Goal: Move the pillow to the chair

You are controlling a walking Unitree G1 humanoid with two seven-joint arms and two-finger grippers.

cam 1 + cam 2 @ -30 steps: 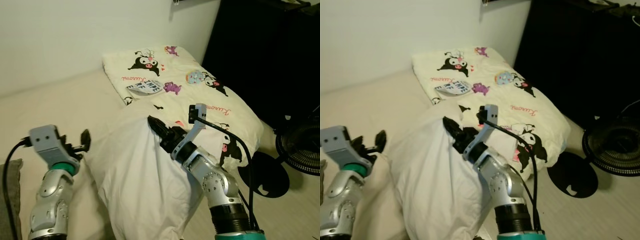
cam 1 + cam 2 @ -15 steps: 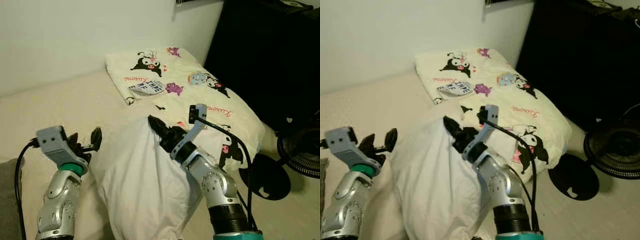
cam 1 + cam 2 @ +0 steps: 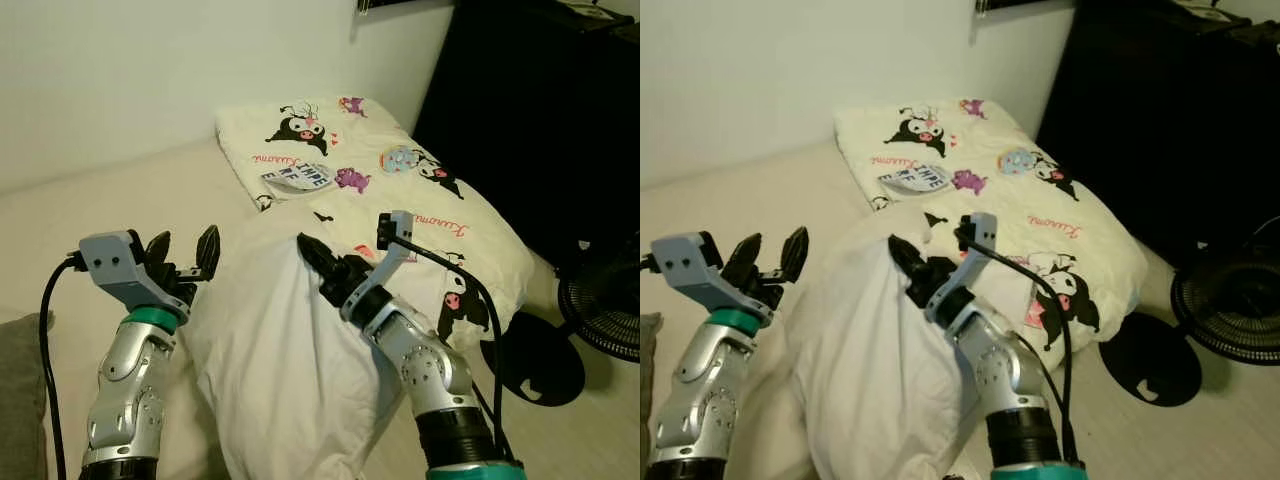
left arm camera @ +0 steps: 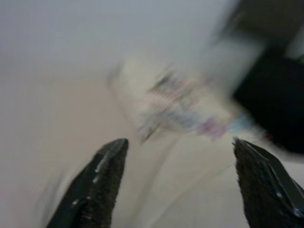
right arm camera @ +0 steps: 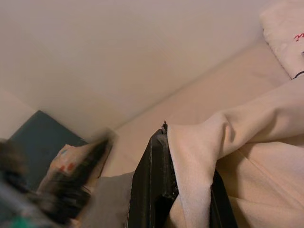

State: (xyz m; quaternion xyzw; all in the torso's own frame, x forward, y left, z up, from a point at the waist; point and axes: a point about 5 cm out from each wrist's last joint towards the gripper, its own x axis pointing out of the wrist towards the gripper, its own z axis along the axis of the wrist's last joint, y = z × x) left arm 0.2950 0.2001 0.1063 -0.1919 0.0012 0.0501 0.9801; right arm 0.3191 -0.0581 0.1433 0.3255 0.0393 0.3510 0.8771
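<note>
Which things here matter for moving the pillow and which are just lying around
Part of the job:
white pillow
right gripper, shut on the pillow's top corner
left gripper, open beside the pillow

Just lying about:
cartoon-print blanket
bed
black fan on the floor

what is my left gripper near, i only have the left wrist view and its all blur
Observer: The left gripper is open, raised beside the white pillow.
Operator: is it touching the pillow
Observer: No; in the right eye view there is a gap between its fingers and the cloth.
Operator: whos holding the pillow then
Observer: The right gripper is shut on the pillow's top edge; the right wrist view shows cloth pinched in it.
</note>
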